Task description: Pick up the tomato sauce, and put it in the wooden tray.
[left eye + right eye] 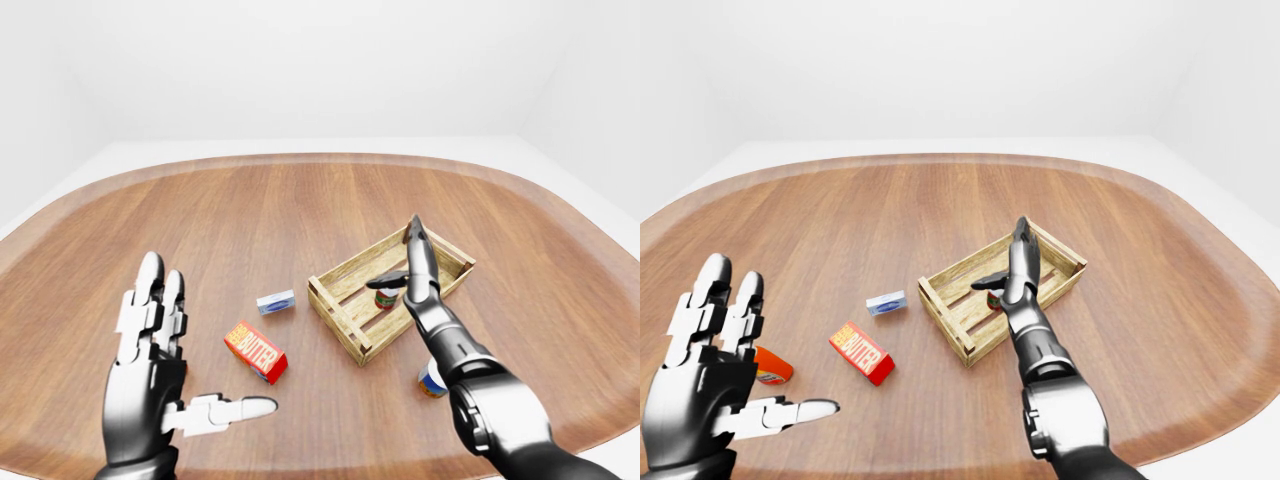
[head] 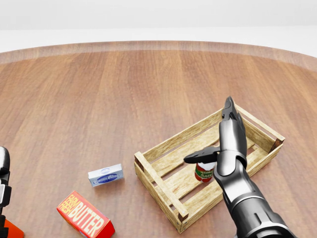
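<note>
The tomato sauce can (image 2: 204, 171), red and green with a white lid, stands upright inside the wooden tray (image 2: 181, 137), on its slats near the middle. My right hand (image 2: 210, 133) is open just above and beside the can. Its fingers (image 2: 229, 115) point straight up the head view, the thumb is spread over the can's top, and nothing is held. My left hand (image 1: 190, 355) hovers open at the lower left of the left-eye view, palm spread, far from the tray.
A red butter box (image 2: 85, 215) and a small white-blue box (image 2: 105, 175) lie left of the tray. An orange item (image 1: 770, 368) sits by my left hand. Another small can (image 1: 432, 378) stands under my right forearm. The table's curved edge (image 2: 158, 43) runs along the top.
</note>
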Robot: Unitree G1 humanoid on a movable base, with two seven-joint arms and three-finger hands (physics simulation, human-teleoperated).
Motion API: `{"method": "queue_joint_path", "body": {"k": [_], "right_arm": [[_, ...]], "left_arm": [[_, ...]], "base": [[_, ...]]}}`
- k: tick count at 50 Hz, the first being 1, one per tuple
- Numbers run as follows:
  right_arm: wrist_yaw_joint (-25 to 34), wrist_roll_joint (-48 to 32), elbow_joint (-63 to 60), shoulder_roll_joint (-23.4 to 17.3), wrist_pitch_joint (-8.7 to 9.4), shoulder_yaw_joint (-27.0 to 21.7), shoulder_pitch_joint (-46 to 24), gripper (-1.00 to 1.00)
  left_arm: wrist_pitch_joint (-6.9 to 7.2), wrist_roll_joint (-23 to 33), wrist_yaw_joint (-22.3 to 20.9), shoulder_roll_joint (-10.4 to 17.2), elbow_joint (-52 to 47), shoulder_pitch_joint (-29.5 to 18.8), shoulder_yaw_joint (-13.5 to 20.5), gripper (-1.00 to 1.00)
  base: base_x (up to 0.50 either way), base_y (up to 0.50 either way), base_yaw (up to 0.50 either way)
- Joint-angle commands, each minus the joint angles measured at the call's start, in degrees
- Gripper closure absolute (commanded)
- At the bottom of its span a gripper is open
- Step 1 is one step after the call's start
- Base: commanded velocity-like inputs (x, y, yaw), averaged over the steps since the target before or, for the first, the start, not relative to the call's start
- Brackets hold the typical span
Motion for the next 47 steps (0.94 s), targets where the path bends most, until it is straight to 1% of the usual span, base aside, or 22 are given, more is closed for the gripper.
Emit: {"method": "queue_joint_path", "body": {"k": [1, 4, 11, 13, 16, 17, 19, 20, 22, 24, 26, 27, 28, 29, 30, 33, 36, 37, 39, 40, 43, 47], "right_arm": [[5.13, 2.31, -16.55, 0.07, 0.00, -0.06, 4.64, -1.00], [6.97, 2.86, -23.31, 0.31, 0.38, -0.26, 7.16, -1.00], [12.35, 7.67, -45.38, 1.72, 8.43, -1.81, 16.52, -1.00], [14.68, 11.22, -51.42, 2.34, 9.72, -2.26, 19.50, -1.00], [15.25, 12.15, -50.20, 2.00, 8.42, -2.16, 20.77, -1.00], [15.56, 13.77, -49.13, 2.19, 7.14, -2.66, 20.87, -1.00], [15.47, 14.01, -48.99, 2.09, 7.03, -2.56, 20.86, -1.00], [17.84, 19.01, -44.81, 2.52, 3.49, -4.11, 22.31, -1.00], [21.04, 24.75, -41.69, 2.54, 0.84, -5.06, 23.68, -1.00], [22.26, 27.11, -40.37, 2.28, 0.00, -4.92, 23.96, -1.00], [26.67, 31.15, -36.72, 2.07, 0.00, -5.16, 24.51, -1.00], [26.72, 31.35, -36.38, 1.97, 0.00, -5.04, 24.45, -1.00], [30.35, 34.47, -35.23, 1.88, 0.00, -5.55, 24.98, -1.00], [30.49, 34.81, -35.00, 1.77, 0.00, -5.41, 24.97, -1.00], [34.62, 38.09, -34.40, 1.49, 0.00, -5.91, 25.81, -1.00], [36.28, 38.59, -28.07, 0.72, 0.00, -6.26, 24.26, -1.00], [40.24, 44.48, -34.01, 0.14, 0.00, -7.13, 26.57, -1.00], [43.37, 48.48, -39.30, -0.27, 0.64, -7.34, 28.55, -1.00], [46.35, 52.44, -42.81, -0.58, 7.03, -7.77, 29.56, -1.00], [47.57, 54.05, -43.57, -0.72, 9.58, -8.04, 29.63, -1.00], [52.63, 59.92, -45.29, -1.50, 10.00, -9.03, 29.81, -1.00], [56.06, 54.76, -42.03, 0.02, 10.00, -7.39, 30.48, -1.00]], "left_arm": [[0.03, -0.03, 0.12, 0.14, 0.43, -0.28, 0.00, -1.00], [0.16, 0.14, 0.23, 0.21, 0.63, -0.51, -0.13, -1.00], [0.08, 0.31, 0.55, 0.44, 0.64, -0.39, -0.51, -1.00], [0.01, 0.32, 0.58, 0.48, 0.47, -0.22, -0.60, -1.00], [-0.08, 0.27, 0.58, 0.48, 0.22, 0.06, -0.67, -1.00], [-0.15, 0.27, 0.57, 0.48, 0.09, 0.20, -0.69, -1.00], [-0.16, 0.27, 0.58, 0.48, 0.08, 0.21, -0.70, -1.00], [-0.12, 0.32, 0.61, 0.50, 0.12, 0.13, -0.70, -1.00], [0.00, 0.49, 0.67, 0.56, 0.16, -0.03, -0.81, -1.00], [0.08, 0.51, 0.75, 0.62, 0.26, -0.15, -0.82, -1.00], [0.33, 0.74, 0.91, 0.74, 0.64, -0.60, -0.97, -1.00], [0.34, 0.74, 0.95, 0.77, 0.65, -0.61, -0.99, -1.00], [0.48, 1.11, 1.12, 0.84, 0.75, -0.78, -1.35, -1.00], [0.49, 1.10, 1.24, 0.94, 0.76, -0.77, -1.42, -1.00], [0.63, 1.47, 1.45, 1.08, 0.88, -0.99, -1.76, -1.00], [0.69, 1.57, 1.84, 1.50, 0.89, -1.05, -2.13, -1.00], [0.51, 1.76, 2.16, 1.71, 0.06, -0.26, -2.77, -1.00], [0.34, 1.89, 2.25, 1.82, -0.18, 0.02, -3.06, -1.00], [0.33, 1.82, 2.45, 2.08, 0.08, -0.18, -3.16, -1.00], [0.35, 1.83, 2.56, 2.17, 0.16, -0.24, -3.21, -1.00], [0.48, 2.01, 2.86, 2.40, 0.25, -0.40, -3.50, -1.00], [0.58, 2.09, 3.18, 2.69, 0.18, -0.41, -3.78, -1.00]], "base": [[0.00, 0.00, 0.00], [0.00, 0.00, 0.00], [0.00, 0.00, 0.00], [0.00, 0.00, 0.00], [0.00, 0.00, 0.00], [0.00, 0.00, 0.00], [0.00, 0.00, 0.00], [0.00, 0.00, 0.00], [0.00, 0.00, 0.00], [0.00, 0.00, 0.00], [0.00, 0.00, 0.00], [0.00, 0.00, 0.00], [0.00, 0.00, 0.00], [0.00, 0.00, 0.00], [0.00, 0.00, 0.00], [0.00, 0.00, 0.00], [0.00, 0.00, 0.00], [0.00, 0.00, 0.00], [0.00, 0.00, 0.00], [0.00, 0.00, 0.00], [0.00, 0.00, 0.00], [0.00, 0.00, 0.00]]}}
